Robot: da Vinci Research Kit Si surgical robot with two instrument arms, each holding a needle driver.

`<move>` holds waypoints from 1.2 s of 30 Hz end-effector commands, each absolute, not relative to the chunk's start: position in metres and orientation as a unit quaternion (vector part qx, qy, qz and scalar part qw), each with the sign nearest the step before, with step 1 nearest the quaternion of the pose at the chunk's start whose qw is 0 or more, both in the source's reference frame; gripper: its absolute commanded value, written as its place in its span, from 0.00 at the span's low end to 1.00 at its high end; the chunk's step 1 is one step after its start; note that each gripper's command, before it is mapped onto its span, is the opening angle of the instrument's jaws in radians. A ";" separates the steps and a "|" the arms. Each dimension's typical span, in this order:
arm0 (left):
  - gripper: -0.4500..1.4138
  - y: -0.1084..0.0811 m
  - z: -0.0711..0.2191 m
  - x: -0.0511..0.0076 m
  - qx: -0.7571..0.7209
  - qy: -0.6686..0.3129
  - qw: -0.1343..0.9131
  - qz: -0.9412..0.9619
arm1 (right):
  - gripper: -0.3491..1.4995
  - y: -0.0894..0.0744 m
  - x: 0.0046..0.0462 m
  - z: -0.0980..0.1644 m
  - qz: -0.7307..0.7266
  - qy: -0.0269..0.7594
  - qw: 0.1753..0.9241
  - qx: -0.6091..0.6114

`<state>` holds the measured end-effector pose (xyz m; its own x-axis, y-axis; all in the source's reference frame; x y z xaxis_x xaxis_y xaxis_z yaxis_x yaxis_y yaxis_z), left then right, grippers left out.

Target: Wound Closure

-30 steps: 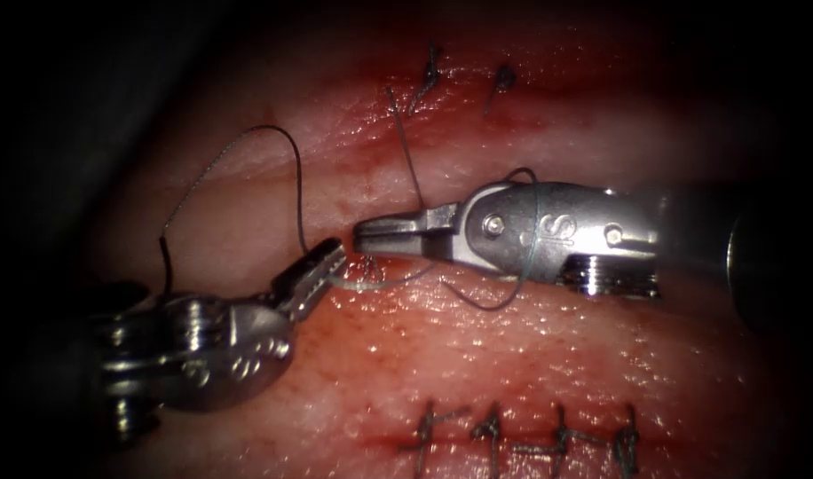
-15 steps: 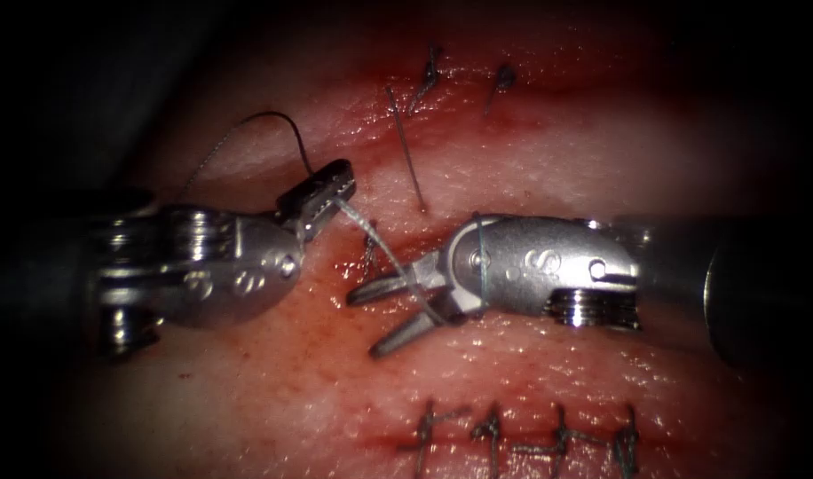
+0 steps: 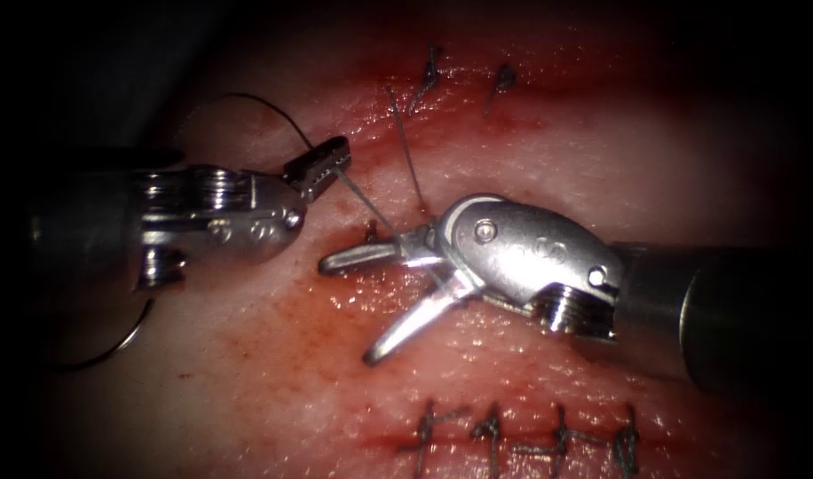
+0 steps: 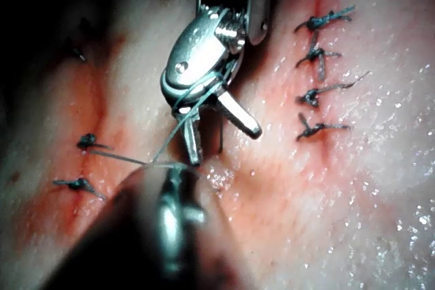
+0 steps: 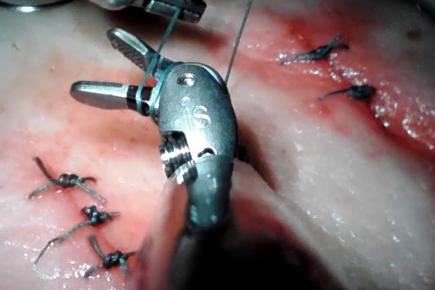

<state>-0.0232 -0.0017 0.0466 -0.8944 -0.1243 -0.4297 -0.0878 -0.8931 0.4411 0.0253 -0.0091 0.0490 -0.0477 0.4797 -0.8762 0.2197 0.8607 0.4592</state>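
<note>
currently, status l to r in the endoscope view. far left: the needle (image 3: 105,350) lies as a thin curve on the tissue (image 3: 247,390), held by neither tool; whether its tip sits in the tissue cannot be told. left tool (image 3: 322,164) reaches in from the left, jaws pressed together, pinching the thread (image 3: 362,200) near its tips; the right wrist view confirms that grip (image 5: 178,6). from there the thread runs taut, down and to the right, to the right tool (image 3: 362,302), whose jaws are spread wide, holding nothing between them. thread is wrapped round the base of the right tool's jaws, as the right wrist view shows (image 5: 146,83); same wrap seen in the left wrist view (image 4: 194,96). a free thread tail (image 3: 405,146) stands up from the tissue just above the right tool.

progress, as a judgement: finished knotted stitches (image 3: 531,439) sit in a row on the near wound, and 2 more knots w/ cut ends (image 3: 464,80) at the far side. the centre cut (image 3: 371,235), w/ red fluid around it, has thread through it but only the knot at its left end seated yet. remaining: tie down this stitch, trim ends.
</note>
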 end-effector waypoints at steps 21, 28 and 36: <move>0.00 -0.007 0.048 -0.0250 0.220 -0.240 -0.021 -0.945 | 0.53 -0.004 0.0213 0.050 0.300 0.700 0.639 0.107; 0.00 -0.008 0.049 -0.0253 0.213 -0.243 -0.024 -0.946 | 0.36 -0.005 0.0208 0.050 0.425 0.621 0.649 0.109; 0.00 -0.009 0.049 -0.0258 0.203 -0.246 -0.029 -0.947 | 0.53 -0.004 0.0219 0.051 0.485 0.566 0.662 0.075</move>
